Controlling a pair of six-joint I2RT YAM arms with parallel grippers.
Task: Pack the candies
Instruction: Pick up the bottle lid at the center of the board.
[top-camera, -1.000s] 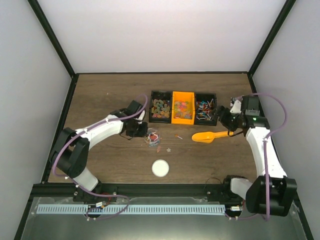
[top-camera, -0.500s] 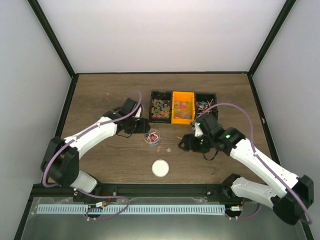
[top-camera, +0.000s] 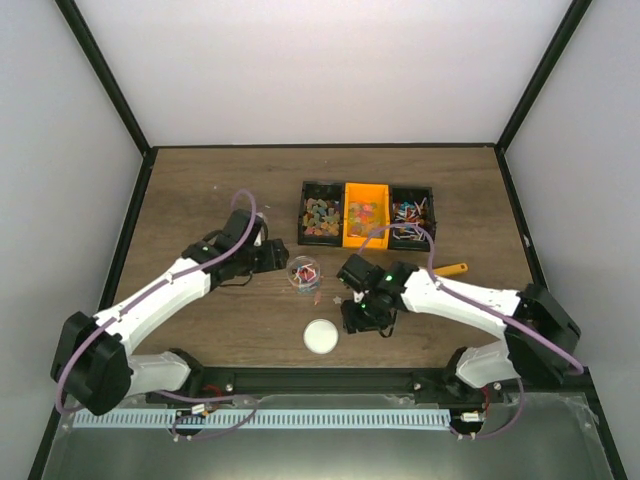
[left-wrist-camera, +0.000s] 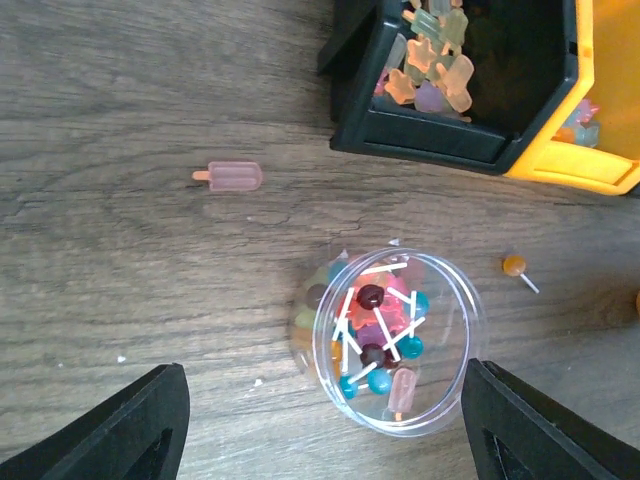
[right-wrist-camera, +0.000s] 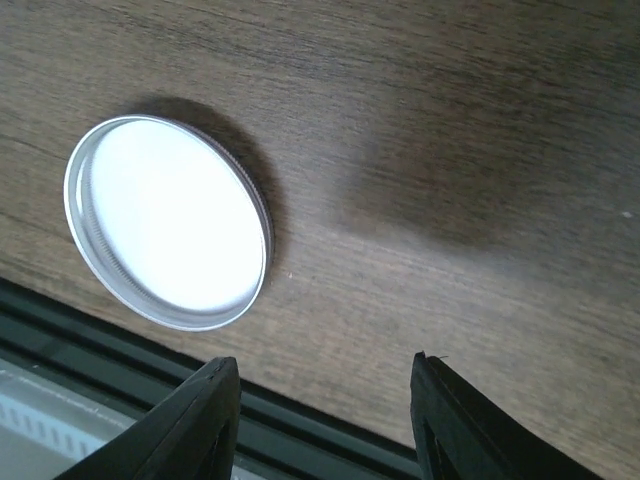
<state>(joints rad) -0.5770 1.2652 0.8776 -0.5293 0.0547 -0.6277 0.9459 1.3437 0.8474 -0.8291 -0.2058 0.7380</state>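
Your left gripper (left-wrist-camera: 322, 366) is spread wide above and to the left of the clear round plastic jar (left-wrist-camera: 440, 330) of multicoloured candies (left-wrist-camera: 375, 325) — no contact — your right gripper (right-wrist-camera: 322, 360), part-spread and empty, beside the white round lid (right-wrist-camera: 165, 220).

The candies (left-wrist-camera: 380, 335) fill a clear round cup (left-wrist-camera: 457, 290): teal and dark red ball lollipops on white sticks, crossed over pink pieces. A pink popsicle-shaped sweet (left-wrist-camera: 232, 176) lies flat on the wooden table (left-wrist-camera: 100, 280); a small orange lollipop (left-wrist-camera: 514, 265) lies just beside the cup. Pale gummies (left-wrist-camera: 435, 55) are heaped in a black bin (left-wrist-camera: 420, 140).
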